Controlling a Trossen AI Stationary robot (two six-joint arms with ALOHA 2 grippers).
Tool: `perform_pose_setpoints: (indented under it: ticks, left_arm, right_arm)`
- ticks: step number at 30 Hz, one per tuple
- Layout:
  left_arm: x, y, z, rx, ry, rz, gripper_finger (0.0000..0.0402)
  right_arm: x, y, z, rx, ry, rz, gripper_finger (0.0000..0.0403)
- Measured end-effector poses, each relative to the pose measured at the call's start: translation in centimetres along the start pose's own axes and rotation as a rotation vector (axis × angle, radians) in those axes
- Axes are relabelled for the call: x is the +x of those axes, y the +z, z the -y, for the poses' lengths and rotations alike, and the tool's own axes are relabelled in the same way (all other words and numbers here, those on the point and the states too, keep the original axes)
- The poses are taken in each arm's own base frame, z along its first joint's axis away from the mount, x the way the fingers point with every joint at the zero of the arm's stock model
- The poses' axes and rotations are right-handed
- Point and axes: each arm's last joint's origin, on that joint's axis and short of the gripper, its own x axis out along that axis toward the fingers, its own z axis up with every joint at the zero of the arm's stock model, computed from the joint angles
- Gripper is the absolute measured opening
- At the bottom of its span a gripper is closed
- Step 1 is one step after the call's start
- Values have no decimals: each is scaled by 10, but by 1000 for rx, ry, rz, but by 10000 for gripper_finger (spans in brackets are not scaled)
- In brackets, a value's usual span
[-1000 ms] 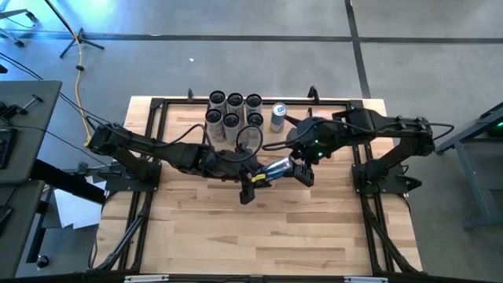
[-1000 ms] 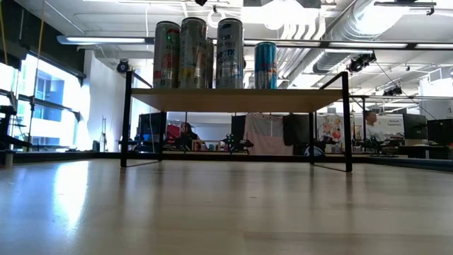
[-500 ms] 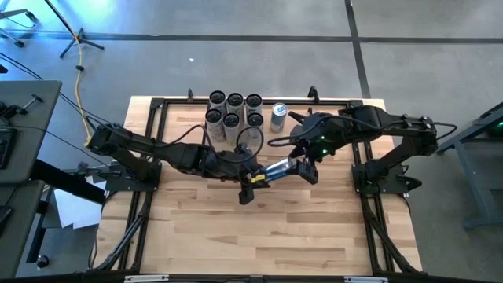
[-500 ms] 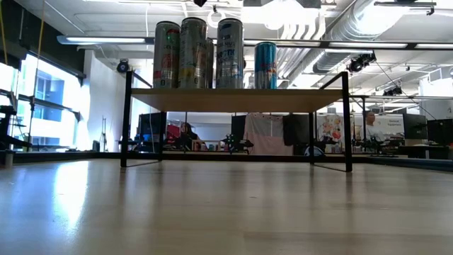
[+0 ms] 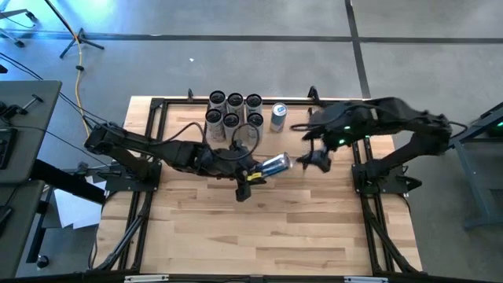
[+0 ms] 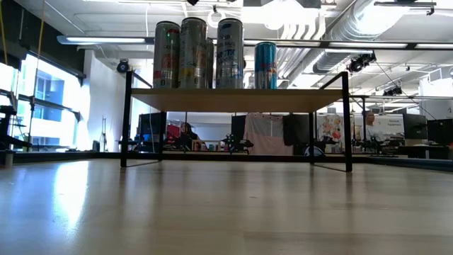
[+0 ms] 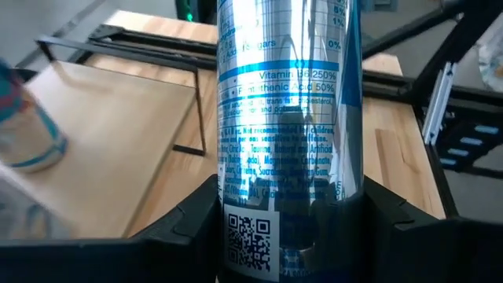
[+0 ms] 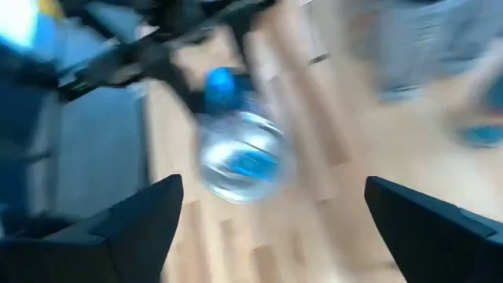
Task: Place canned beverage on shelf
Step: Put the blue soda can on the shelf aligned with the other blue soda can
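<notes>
right wrist view motion-blurred, can (image 7: pixel 288 134) top cropped in left wrist view

Silver-and-blue can (image 7: pixel 287 126), light wood shelf (image 6: pixel 237 99)

Lighting was bright and even in the high view, with soft short shadows under the arms. Low view was backlit: ceiling lamps (image 6: pixel 283 13) blown out, window (image 6: pixel 42 106) glaring at left, sheen streaking the surface (image 6: pixel 226 212), near foreground soft. Left wrist view was sharp on the silver can (image 7: pixel 287 134), which showed bright reflections; the edges were slightly soft. Right wrist view was heavily motion-blurred, the can (image 8: pixel 242 157) smeared, everything streaky.
</notes>
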Motion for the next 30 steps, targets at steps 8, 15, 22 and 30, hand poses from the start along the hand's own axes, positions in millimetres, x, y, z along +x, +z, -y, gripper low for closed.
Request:
perform_pose_setpoints:
  ticks: [8,15,22,30]
  left_arm:
    - [-2,-3,17,-114,-1,247,168]
    - [18,-31,18,-313,-58,486,168]
    - [28,-41,11,-369,84,567,185]
    - [70,-60,16,-386,97,648,183]
  right_arm:
    - [-49,-31,7,102,-217,197,388]
    - [-30,-79,18,178,-158,192,388]
    - [28,-116,24,244,27,399,388]
    - [63,-125,23,277,245,666,389]
